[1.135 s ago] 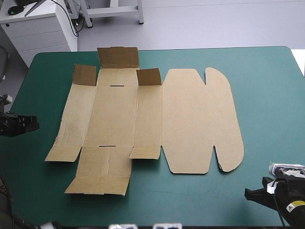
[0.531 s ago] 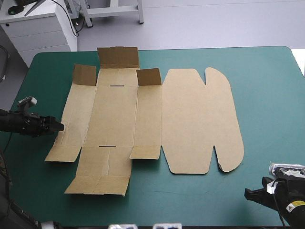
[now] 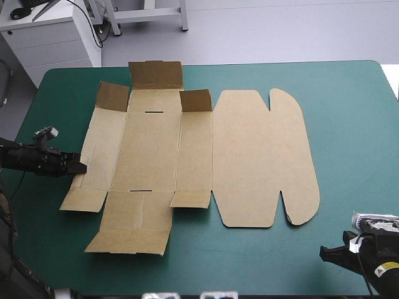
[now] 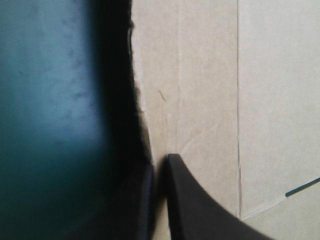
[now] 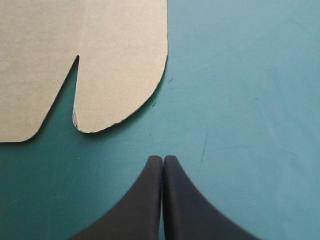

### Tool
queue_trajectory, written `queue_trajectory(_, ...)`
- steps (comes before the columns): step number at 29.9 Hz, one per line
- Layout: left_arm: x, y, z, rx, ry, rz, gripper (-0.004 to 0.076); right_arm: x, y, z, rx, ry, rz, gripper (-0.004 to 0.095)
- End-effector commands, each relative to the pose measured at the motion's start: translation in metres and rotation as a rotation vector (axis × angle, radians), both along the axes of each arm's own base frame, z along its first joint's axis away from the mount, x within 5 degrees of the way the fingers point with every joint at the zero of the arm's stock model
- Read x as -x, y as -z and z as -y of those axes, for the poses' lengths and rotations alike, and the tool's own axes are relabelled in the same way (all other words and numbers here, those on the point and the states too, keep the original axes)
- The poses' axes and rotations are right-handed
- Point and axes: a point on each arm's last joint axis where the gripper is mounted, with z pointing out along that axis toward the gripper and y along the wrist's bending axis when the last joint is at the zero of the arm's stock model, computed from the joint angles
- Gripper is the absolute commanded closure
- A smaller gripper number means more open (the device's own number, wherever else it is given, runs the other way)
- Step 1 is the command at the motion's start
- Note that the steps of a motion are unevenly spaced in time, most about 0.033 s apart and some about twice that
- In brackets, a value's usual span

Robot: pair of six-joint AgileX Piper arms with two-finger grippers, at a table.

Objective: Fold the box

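Box lies flat and unfolded on the teal-green table; only the small far flaps stand up. Left fingers are all but closed, with the edge of the box's left side panel pinched between them, likely a hold for raising that wall along its crease. Right fingers are pressed together and empty. The lid's rounded tab lies ahead of them, not touching. They are probably parked clear until needed.

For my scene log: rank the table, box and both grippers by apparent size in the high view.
1. table
2. box
3. left gripper and right gripper: look alike; the right is nearer the camera, so unranked.
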Motion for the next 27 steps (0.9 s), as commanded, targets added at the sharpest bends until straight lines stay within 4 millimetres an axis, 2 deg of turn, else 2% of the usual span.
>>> queue_trajectory(1, -0.0019, -0.0227, 0.0047, 0.011, -0.003, 0.067, 0.0731, -0.0039, -0.0136, 0.0003, 0.003, 0.004, 0.085, 0.0922)
queue_trajectory(17, 0.0039, -0.025, 0.0112, 0.053, 0.122, 0.076, 0.0731, -0.0039, -0.0136, 0.0003, 0.003, 0.004, 0.085, 0.0922)
queue_trajectory(21, 0.0069, -0.0257, 0.0135, 0.057, 0.205, 0.098, 0.0728, -0.0039, -0.0136, 0.0003, 0.003, 0.004, 0.085, 0.0922)
queue_trajectory(24, 0.0069, -0.0257, 0.0135, 0.057, 0.205, 0.098, 0.0681, -0.0039, -0.0136, 0.0003, 0.003, 0.004, 0.085, 0.0922)
queue_trajectory(27, 0.0069, -0.0257, 0.0135, 0.057, 0.205, 0.098, 0.057, -0.0039, -0.0136, 0.0003, 0.003, 0.004, 0.085, 0.0922)
